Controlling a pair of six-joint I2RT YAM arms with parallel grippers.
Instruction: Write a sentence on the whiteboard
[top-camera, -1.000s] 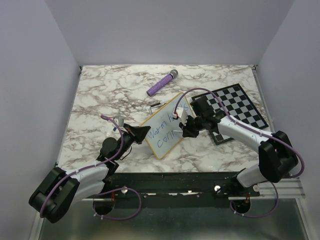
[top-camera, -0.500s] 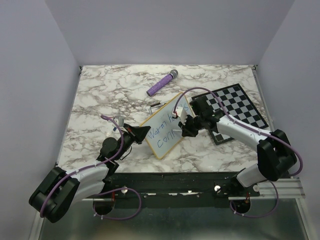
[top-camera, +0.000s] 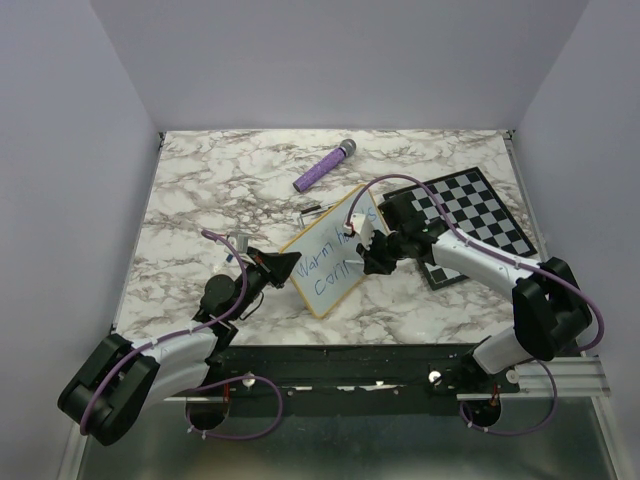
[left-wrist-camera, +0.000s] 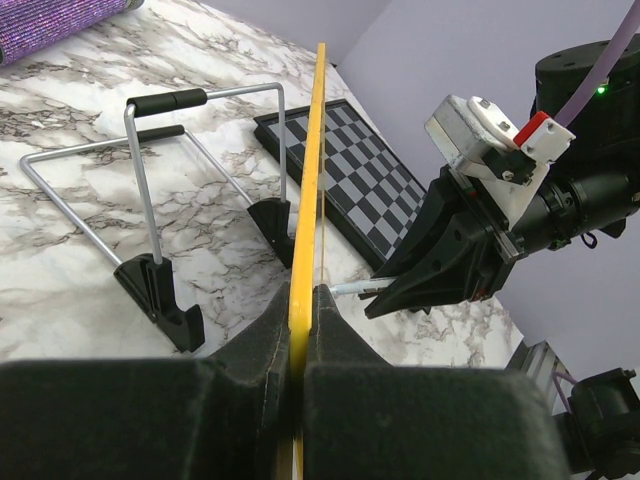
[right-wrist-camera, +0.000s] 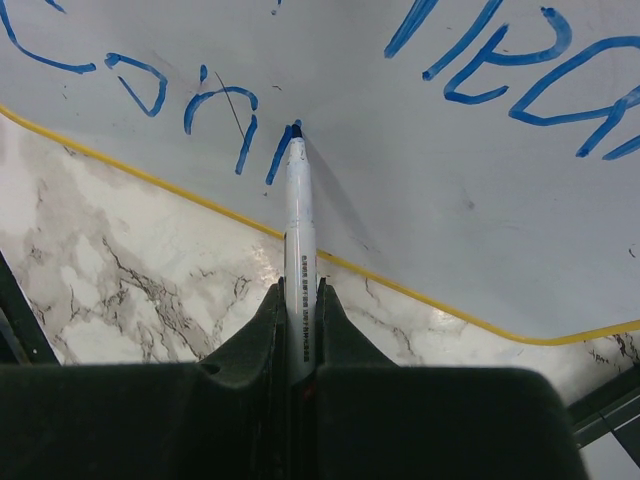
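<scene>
The whiteboard (top-camera: 325, 265), white with a yellow frame, stands tilted at mid-table. My left gripper (top-camera: 285, 266) is shut on its left edge; in the left wrist view the yellow frame (left-wrist-camera: 305, 230) runs edge-on between the pads. Blue words, the sentence (top-camera: 322, 262), fill two lines, partly hidden by the right arm. My right gripper (top-camera: 368, 252) is shut on a white marker (right-wrist-camera: 299, 235). Its blue tip touches the board at the end of the lower line of blue letters (right-wrist-camera: 200, 105).
A black-and-white chessboard (top-camera: 470, 222) lies at the right, under my right arm. A purple cylinder (top-camera: 323, 167) rests at the back. The board's wire stand with black feet (left-wrist-camera: 160, 290) stands empty behind it.
The right gripper and marker shifted very slightly on the board; the left arm and board stayed put.
</scene>
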